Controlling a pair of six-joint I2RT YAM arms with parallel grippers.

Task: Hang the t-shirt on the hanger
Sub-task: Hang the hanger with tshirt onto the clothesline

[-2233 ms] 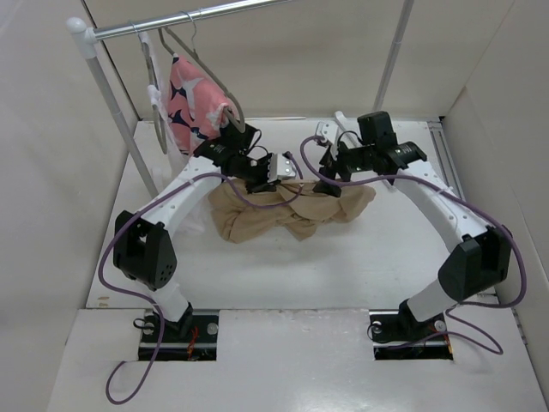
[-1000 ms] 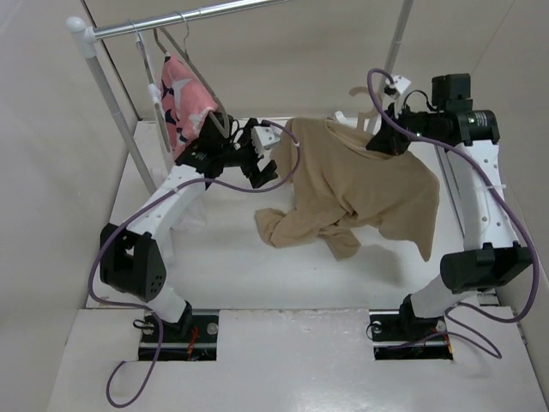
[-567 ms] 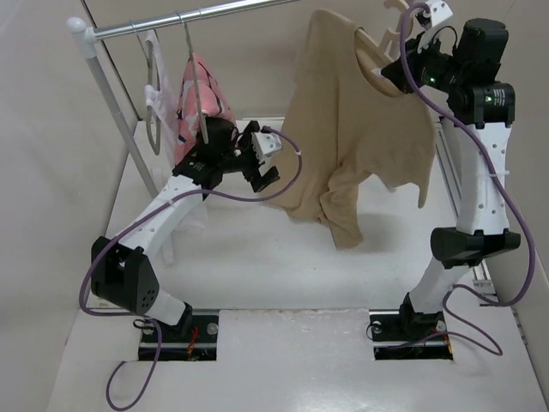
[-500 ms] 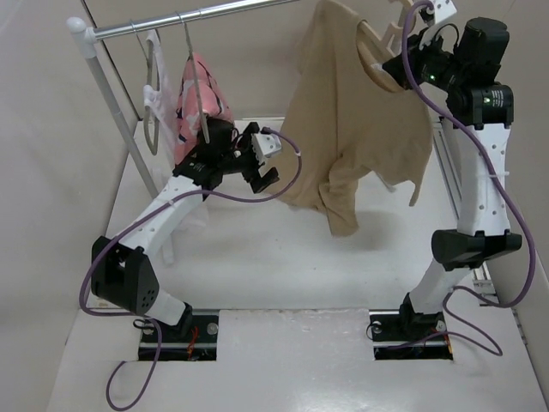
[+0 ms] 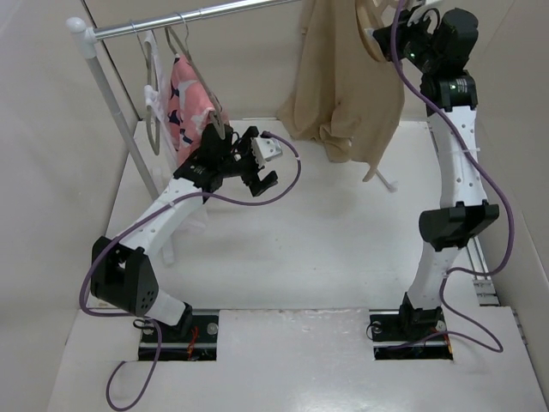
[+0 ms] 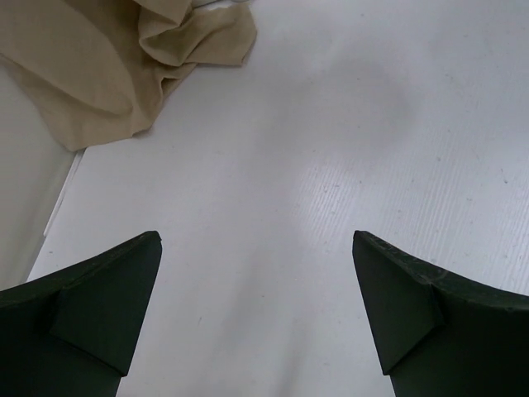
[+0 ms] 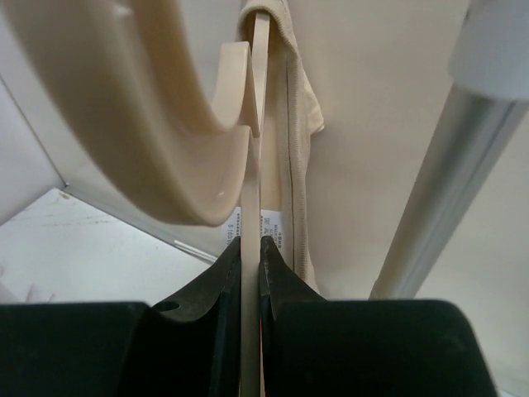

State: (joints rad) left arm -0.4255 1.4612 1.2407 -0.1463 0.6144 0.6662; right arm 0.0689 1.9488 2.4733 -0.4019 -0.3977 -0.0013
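The tan t-shirt [image 5: 341, 86] hangs high at the back right, draped on the cream hanger [image 7: 132, 116], with its hem off the table. In the right wrist view my right gripper [image 7: 250, 241] is shut on the hanger's thin flat stem, just below the thick curved hook. The shirt's ribbed neck [image 7: 299, 124] and white label [image 7: 276, 227] lie right behind the stem. From above, the right gripper [image 5: 383, 39] is raised near the top edge. My left gripper [image 5: 262, 168] stands open and empty over the table, and the shirt's hem [image 6: 124, 58] shows beyond its fingers.
A metal rail [image 5: 197, 17] on a white post [image 5: 120, 112] crosses the back left. It carries a pink printed garment [image 5: 193, 103], a white garment [image 5: 154, 94] and thin wire hangers. A grey upright pole [image 7: 446, 190] stands close to the hanger's right. A white object [image 5: 383, 183] lies on the table below the shirt.
My right arm has lifted the hanger and t-shirt off the table, up and back toward the rail. The left gripper opened, shifting only slightly.
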